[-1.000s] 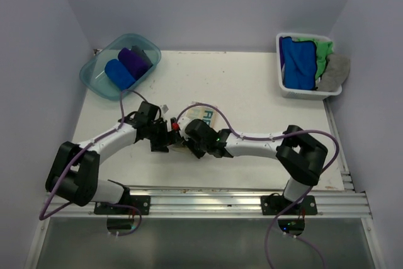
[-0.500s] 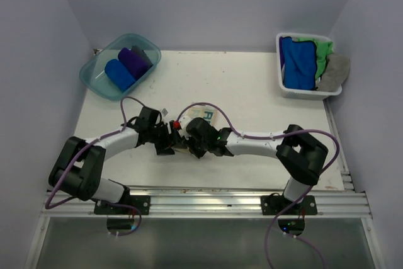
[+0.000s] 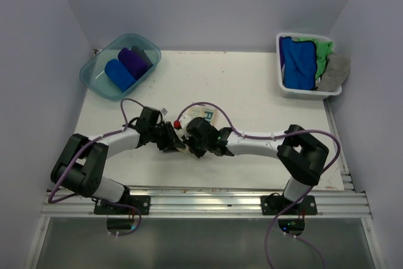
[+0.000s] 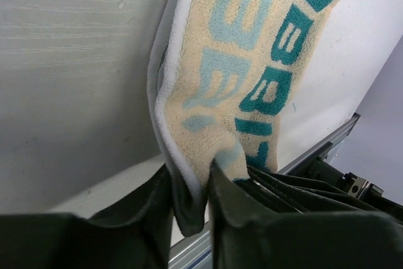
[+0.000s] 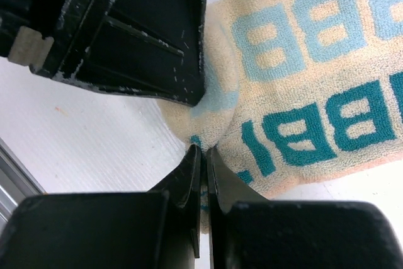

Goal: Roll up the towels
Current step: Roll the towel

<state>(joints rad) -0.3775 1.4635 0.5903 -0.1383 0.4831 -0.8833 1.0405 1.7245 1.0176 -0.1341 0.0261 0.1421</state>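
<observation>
A cream towel with teal lettering (image 3: 205, 115) lies flat mid-table, mostly hidden under both arms. My left gripper (image 3: 179, 145) is shut on the cream towel's (image 4: 252, 61) white-hemmed near corner, the edge pinched at the fingertips of the left gripper (image 4: 201, 184). My right gripper (image 3: 190, 143) is shut on a small raised fold of the same cream towel (image 5: 315, 80), right beside it; the fold sits at the tips of the right gripper (image 5: 204, 152). Rolled blue (image 3: 118, 74) and purple (image 3: 133, 61) towels lie in the tub.
A translucent teal tub (image 3: 89, 81) stands at the back left. At the back right a white basket (image 3: 302, 92) holds loose blue (image 3: 296, 61), green (image 3: 324, 51) and grey (image 3: 335, 70) towels. An aluminium rail (image 3: 208, 201) runs along the near table edge.
My left gripper has slid right toward the right gripper and closed onto the towel's edge. The right gripper has kept its pinch and barely moved.
</observation>
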